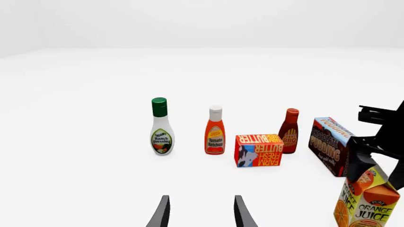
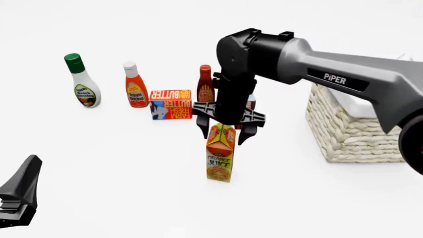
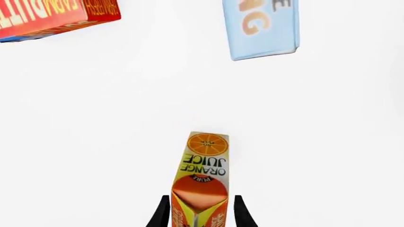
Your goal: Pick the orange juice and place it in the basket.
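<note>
The orange juice (image 2: 220, 161) is a tall orange carton standing upright on the white table in the front view. My right gripper (image 2: 225, 135) reaches down over its gable top, open, with a finger on each side of the top and not closed on it. The right wrist view shows the carton (image 3: 203, 165) between the two spread fingers. The left wrist view shows the carton (image 1: 368, 208) at the edge under the right gripper. The basket (image 2: 347, 134), cream wicker with a white liner, stands to the right of the carton. My left gripper (image 1: 202, 208) is open and empty, low at the near left (image 2: 20, 198).
Behind the carton stand in a row a ranch dressing bottle (image 2: 82, 84), a ketchup bottle (image 2: 135, 87), a butter box (image 2: 171, 104) and a BBQ sauce bottle (image 2: 205, 84). A chocolate pudding box (image 1: 331, 144) lies just behind the carton, mostly hidden by the right arm in the front view.
</note>
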